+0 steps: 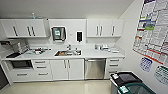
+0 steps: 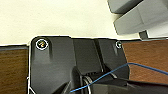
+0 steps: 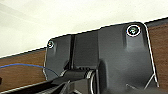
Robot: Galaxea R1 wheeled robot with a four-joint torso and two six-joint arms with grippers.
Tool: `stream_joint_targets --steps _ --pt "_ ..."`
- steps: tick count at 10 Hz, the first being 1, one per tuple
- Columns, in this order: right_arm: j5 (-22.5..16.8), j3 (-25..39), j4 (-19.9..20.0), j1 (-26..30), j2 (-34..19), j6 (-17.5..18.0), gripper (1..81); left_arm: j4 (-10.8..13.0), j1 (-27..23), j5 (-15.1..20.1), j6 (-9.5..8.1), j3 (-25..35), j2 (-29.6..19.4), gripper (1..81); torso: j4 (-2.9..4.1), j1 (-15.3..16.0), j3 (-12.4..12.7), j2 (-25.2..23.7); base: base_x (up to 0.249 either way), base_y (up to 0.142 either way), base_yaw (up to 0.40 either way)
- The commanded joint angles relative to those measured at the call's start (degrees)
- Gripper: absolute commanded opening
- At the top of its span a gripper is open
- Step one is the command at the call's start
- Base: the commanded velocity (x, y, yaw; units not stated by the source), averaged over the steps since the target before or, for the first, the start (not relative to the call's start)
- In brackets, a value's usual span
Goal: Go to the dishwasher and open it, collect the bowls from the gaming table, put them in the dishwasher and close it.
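Observation:
The dishwasher point(image 1: 94, 68) has a brushed stainless-steel front with a horizontal bar handle near its top. It is shut, set into the white kitchen run under the counter, right of the sink cabinet, across the floor from me. The bowls and the gaming table are out of view. Each wrist view looks past the robot's dark plate at pale floor and a strip of brown wood.
A white counter point(image 1: 90, 53) carries a sink point(image 1: 68, 52) and small items. White cupboards point(image 1: 25, 28) hang above. An oven point(image 1: 21, 64) sits low on the left. Two bins point(image 1: 125, 79) stand at the right by a poster-covered wall point(image 1: 152, 30). Grey shapes point(image 2: 140, 15) rest on the floor.

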Motion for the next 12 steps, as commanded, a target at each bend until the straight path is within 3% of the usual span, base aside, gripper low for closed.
stream_joint_targets --steps 1,12 --pt "-3.4 0.6 -0.8 3.1 -1.0 -0.2 81.1 0.4 -3.0 2.6 0.55 0.8 -1.0 81.1 0.00 0.0 0.0 0.0 0.110 0.000 0.000" --pt "-3.4 0.5 -0.8 3.1 -0.8 -0.2 81.1 0.4 -3.0 2.6 0.55 0.7 -1.0 81.1 0.00 0.0 0.0 0.0 0.110 0.000 0.000"
